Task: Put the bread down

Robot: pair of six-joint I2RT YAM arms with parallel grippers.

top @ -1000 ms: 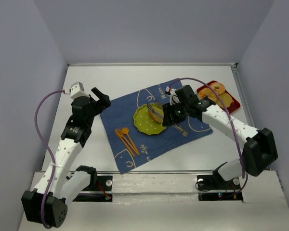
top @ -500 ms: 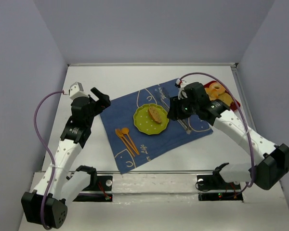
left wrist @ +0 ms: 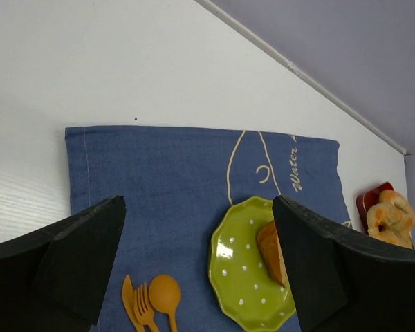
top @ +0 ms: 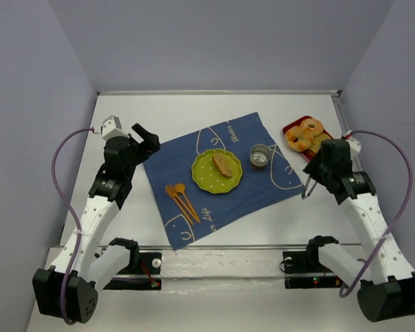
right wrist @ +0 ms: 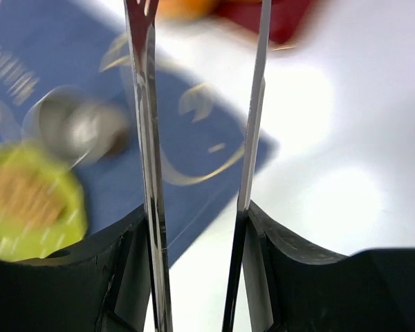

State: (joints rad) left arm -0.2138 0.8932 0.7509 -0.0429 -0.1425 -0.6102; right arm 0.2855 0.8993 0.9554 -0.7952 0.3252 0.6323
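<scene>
Nothing seems left for you: the bread [top: 223, 164] lies on the green plate [top: 204, 178], the right gripper [top: 311, 177] clamps empty tongs [right wrist: 144, 124] well aside, and the left gripper [top: 148, 137] gapes wide, empty.

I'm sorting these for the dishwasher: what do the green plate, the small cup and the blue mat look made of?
Green plate: probably glazed ceramic or melamine, with glossy highlights in the left wrist view. Small cup: metal, a dull silver sheen. Blue mat: woven cloth, matte, with a stitched hem.
</scene>
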